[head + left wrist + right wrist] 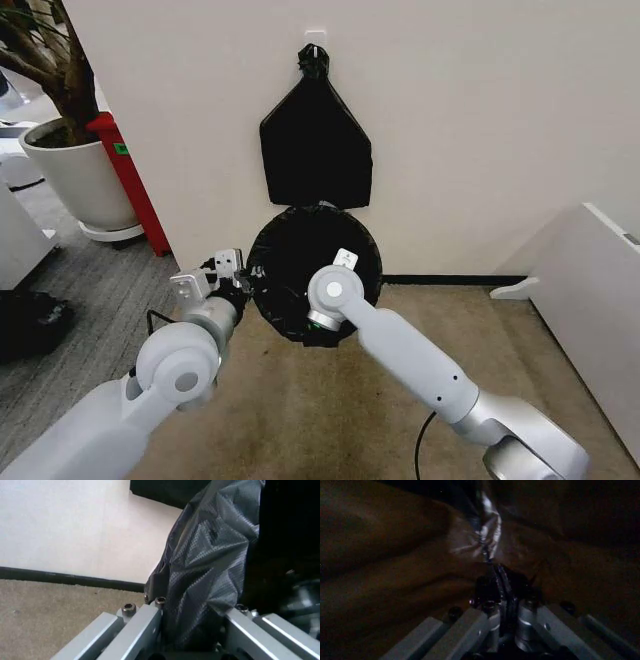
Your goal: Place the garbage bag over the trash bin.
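Note:
The garbage bag (pixel 300 250) is a glossy black sack spread into a round open mouth at the foot of the wall. The trash bin is hidden by the bag. My left gripper (pixel 240 282) sits at the left edge of the bag's mouth. In the left wrist view a thick crinkled fold of the bag (pixel 210 555) fills the gap between the left gripper's (pixel 195 611) fingers. My right arm's wrist (pixel 335 290) reaches down into the mouth. In the right wrist view the right gripper (pixel 505 603) is shut on a thin pinch of the bag (pixel 485 543) in the dark interior.
A flat black bundle (pixel 315 140) with a knotted top hangs on the wall just above the bag. A large white plant pot (pixel 75 180) and a red object (pixel 130 185) stand at the left. A white panel (pixel 600 300) lies at the right, with open carpet between.

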Robot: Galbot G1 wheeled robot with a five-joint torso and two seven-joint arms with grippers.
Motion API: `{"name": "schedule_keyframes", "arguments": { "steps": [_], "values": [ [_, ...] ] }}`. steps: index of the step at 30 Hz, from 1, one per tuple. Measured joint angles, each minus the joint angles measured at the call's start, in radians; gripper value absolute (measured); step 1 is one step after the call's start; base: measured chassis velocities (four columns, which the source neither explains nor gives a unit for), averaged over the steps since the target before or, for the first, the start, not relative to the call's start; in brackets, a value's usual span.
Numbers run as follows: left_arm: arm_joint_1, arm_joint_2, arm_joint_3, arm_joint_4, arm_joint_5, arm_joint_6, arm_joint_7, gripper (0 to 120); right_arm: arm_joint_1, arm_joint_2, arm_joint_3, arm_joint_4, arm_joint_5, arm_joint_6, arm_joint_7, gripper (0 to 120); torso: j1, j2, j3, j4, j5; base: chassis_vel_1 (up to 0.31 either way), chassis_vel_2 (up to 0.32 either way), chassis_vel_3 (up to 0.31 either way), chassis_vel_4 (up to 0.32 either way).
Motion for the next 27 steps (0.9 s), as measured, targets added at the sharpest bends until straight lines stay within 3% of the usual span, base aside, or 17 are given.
{"name": "schedule_keyframes", "arguments": {
  "steps": [7, 16, 21, 27],
  "values": [
    [-0.003, -0.006, 0.005, 0.007, 0.003, 0.001, 0.002, 0, 0.045, 0.032, -0.024, 0.031, 0.04, 0.02, 0.016, 0, 0.0, 0.0, 0.0, 0.0001, 0.0003, 0.0, 0.0, 0.0, 0.0],
    [-0.006, 0.001, -0.003, -0.003, -0.002, 0.001, 0.002, 0, 0.021, 0.122, -0.009, -0.118, -0.037, -0.009, -0.024, 0, 0.0, 0.0, 0.0, 0.0002, 0.0002, 0.0, 0.0, 0.0, 0.0],
    [-0.007, -0.001, -0.005, -0.007, -0.006, 0.001, 0.0, 0, 0.003, 0.124, -0.012, -0.152, -0.074, -0.017, -0.04, 0, 0.0, 0.0, 0.0, -0.0001, 0.0002, 0.0, 0.0, 0.0, 0.0],
    [-0.013, -0.011, -0.001, 0.011, -0.004, 0.004, -0.001, 0, 0.04, 0.102, -0.009, -0.08, -0.042, 0.003, -0.014, 0, 0.0, 0.0, 0.0, 0.0, 0.0003, 0.0, 0.0, 0.0, 0.0]
  ]
}}
